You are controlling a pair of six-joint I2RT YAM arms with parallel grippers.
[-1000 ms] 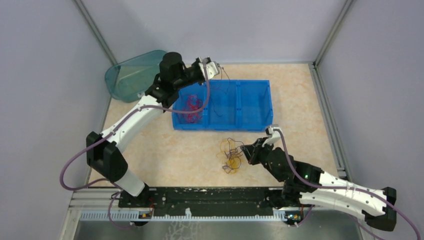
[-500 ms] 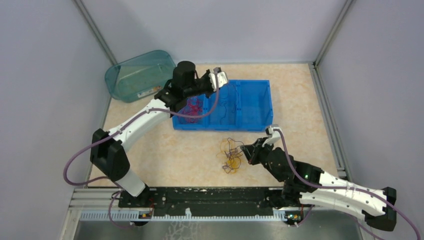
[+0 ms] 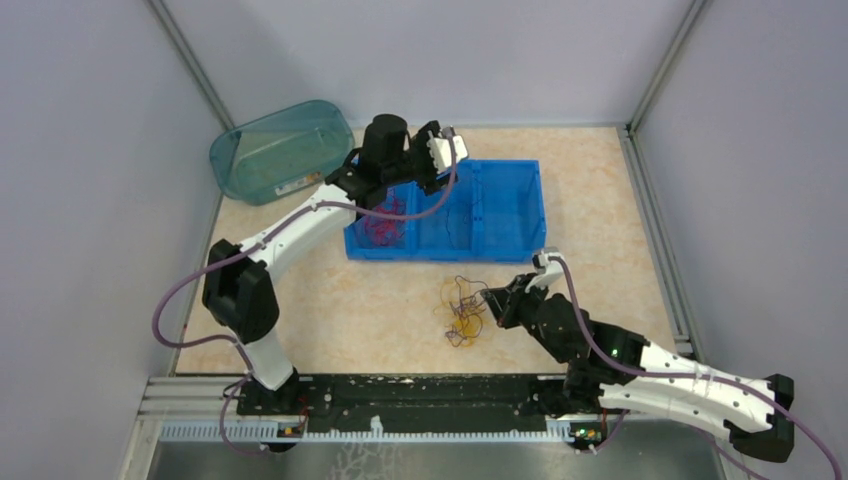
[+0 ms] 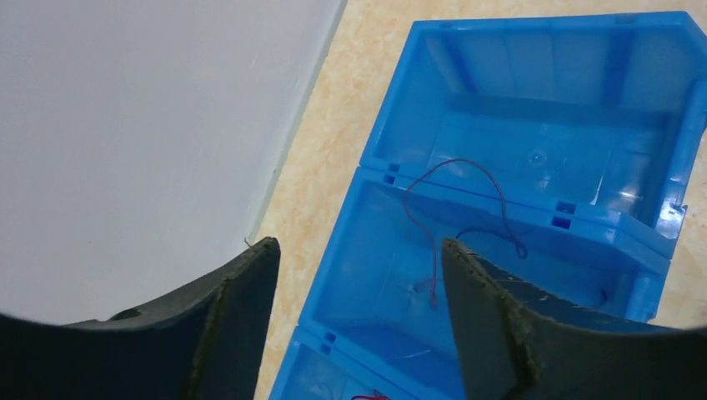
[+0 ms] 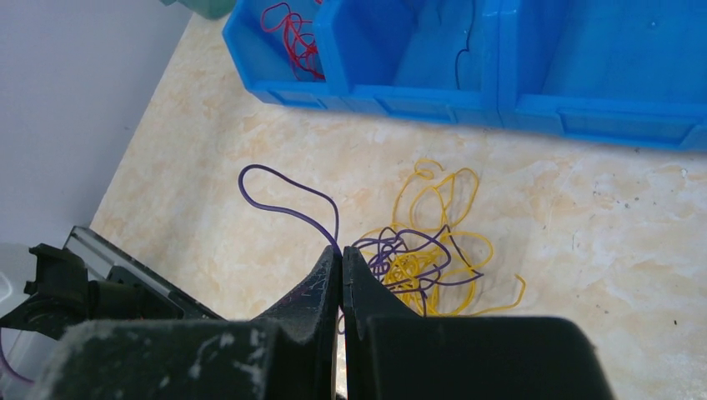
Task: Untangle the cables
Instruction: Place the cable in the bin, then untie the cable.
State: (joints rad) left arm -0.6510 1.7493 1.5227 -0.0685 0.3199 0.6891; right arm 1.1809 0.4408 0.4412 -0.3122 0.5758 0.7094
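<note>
Wire hair-thin, springy, near weightless: the cables (image 5: 417, 258) lie knotted on the counter (image 5: 584, 217) at six o'clock from the blue bin (image 5: 417, 102); right pincer (image 5: 342, 271) pinches a free purple loop (image 5: 288, 212), the sensible hold; left pincer (image 4: 358, 317) hangs spread, empty

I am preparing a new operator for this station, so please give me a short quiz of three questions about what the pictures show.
1. True or false: the left gripper, by the blue bin, is open and empty.
2. Where does the yellow and purple tangle lie? A) in the bin B) on the table C) in the left gripper
3. What colour is the cable that the right gripper pinches?
Key: 1 true; 2 B; 3 purple.
</note>
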